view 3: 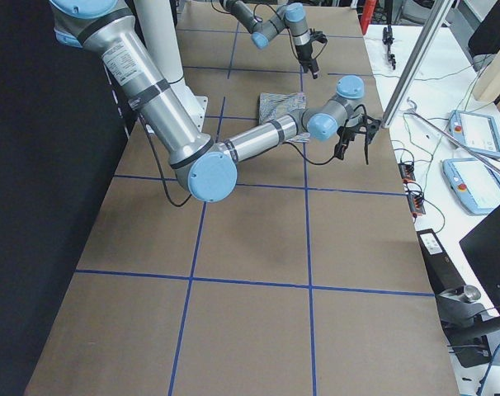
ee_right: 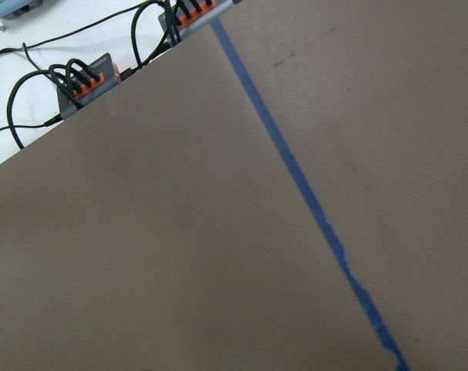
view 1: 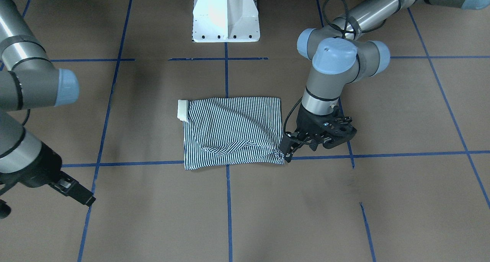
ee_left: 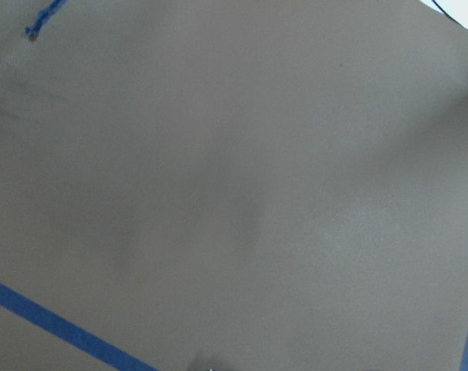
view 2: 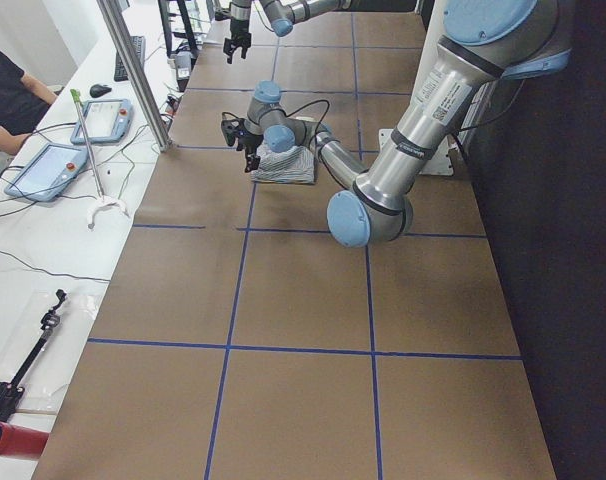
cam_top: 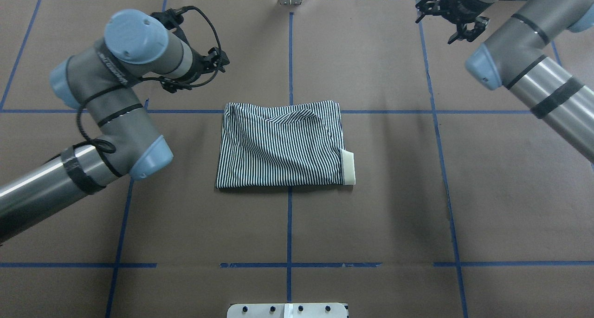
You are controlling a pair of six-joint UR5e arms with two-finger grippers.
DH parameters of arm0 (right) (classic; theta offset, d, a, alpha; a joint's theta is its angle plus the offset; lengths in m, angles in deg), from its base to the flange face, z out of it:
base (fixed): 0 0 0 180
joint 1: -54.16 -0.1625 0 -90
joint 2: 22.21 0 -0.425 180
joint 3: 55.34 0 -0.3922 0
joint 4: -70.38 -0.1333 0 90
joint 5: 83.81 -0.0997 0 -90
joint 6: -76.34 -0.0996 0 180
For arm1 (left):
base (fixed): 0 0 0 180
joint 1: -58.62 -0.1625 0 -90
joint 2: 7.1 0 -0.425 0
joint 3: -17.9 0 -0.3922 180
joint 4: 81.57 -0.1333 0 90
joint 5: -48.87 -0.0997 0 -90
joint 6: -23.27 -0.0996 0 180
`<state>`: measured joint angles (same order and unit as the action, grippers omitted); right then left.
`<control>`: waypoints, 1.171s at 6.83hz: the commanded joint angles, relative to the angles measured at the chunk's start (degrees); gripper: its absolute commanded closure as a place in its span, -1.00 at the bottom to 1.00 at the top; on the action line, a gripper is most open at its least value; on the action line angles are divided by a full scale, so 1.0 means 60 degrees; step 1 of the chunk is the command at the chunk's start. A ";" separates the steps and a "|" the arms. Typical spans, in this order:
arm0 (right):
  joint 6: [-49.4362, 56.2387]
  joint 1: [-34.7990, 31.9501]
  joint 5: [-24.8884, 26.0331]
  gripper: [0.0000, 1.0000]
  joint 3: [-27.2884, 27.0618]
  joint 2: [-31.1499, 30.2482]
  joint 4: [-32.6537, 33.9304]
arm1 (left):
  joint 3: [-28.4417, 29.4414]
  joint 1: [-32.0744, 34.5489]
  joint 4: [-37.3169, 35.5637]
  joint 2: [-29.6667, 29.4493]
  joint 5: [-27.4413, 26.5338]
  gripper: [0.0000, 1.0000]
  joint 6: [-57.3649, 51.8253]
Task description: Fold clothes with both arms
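Table: brown paper (cam_top: pixel 371 216) under me, marked into squares by blue tape (cam_top: pixel 289 225), with my white base (view 1: pixel 226 17) at the near edge.
Shirt: and there it is, the striped shirt (cam_top: pixel 283 146), lying flat in a neat rectangle at the middle of the table, right across the centre tape line.
Collar: the cream collar (cam_top: pixel 348 167) pokes out on my right side, at the corner nearer my base.
Creases: a ridge of cloth runs along the far edge, where one layer laps over another.
Left gripper: my left gripper (view 1: pixel 288 149) hangs close by the shirt's far left corner, fingers pointing down. They stand wide apart.
Right gripper: my right gripper (cam_top: pixel 438 21) is well away from the shirt, out near the far right edge of the table, fingers spread wide around nothing but air.
Left wrist view: only bare paper and tape lines.
Right wrist view: paper, one tape line, and black cables with orange plugs (ee_right: pixel 83 81) just past the table's edge.
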<state>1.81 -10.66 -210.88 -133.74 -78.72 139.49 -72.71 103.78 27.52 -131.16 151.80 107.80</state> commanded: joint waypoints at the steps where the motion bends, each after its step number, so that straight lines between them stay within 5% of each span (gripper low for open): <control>1: 0.2506 -0.1510 -0.1242 -1.00 -0.0874 -0.1472 0.0023 | -0.2289 0.1212 -0.1080 0.1567 0.0828 -1.00 -0.2662; 4: 0.8180 -0.3357 -0.1510 -1.00 -0.1699 -0.4357 0.0724 | -0.3940 0.3977 -0.2463 0.3765 0.2394 -1.00 -0.8587; 6: 1.3276 -0.4675 -0.1526 -1.00 -0.1772 -0.4732 0.3362 | -0.3839 0.5563 -0.2479 0.5113 0.3144 -1.00 -1.2564; 8: 1.4515 -0.5033 -0.1352 -1.00 -0.3503 -0.4731 0.6877 | -0.3751 0.6226 -0.2522 0.6082 0.3848 -1.00 -1.4648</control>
<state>84.16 -39.78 -219.79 -147.97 -106.77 168.80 -95.61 138.74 12.72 -98.16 172.38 28.16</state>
